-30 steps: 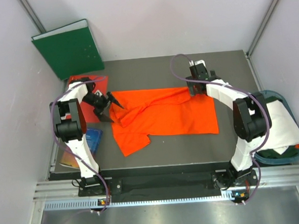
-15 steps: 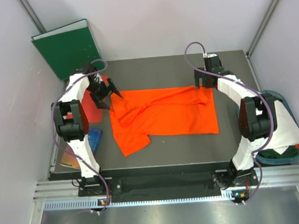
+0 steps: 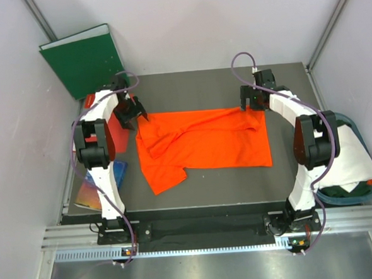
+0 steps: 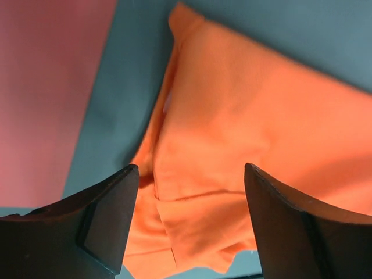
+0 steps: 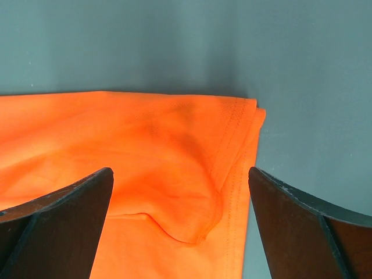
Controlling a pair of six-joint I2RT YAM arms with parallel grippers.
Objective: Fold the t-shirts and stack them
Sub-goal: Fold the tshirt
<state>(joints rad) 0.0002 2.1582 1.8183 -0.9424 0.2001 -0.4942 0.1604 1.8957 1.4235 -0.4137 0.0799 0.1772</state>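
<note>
Orange t-shirt (image 3: 205, 141): 1 pc, spread but rumpled, mid table (image 3: 189, 89). White t-shirt (image 3: 348, 155): 1 pc, draped in/over basket (image 3: 347, 198), just off table's right edge. Surface dark grey; pale walls (image 3: 229, 23) round it. Green binder (image 3: 83, 60) x1 leans far left; red folder (image 3: 118, 138) x1 at left. My left gripper (image 4: 190, 168) & right gripper (image 5: 180, 171): jaws apart, nothing held, over orange shirt's far corners.

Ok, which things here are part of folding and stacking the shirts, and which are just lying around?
Part of the job:
- orange t-shirt, spread on the table
- white t-shirt, draped over the basket on the right

Just lying about:
- green binder
- red folder
- blue booklet
- the basket itself
</note>
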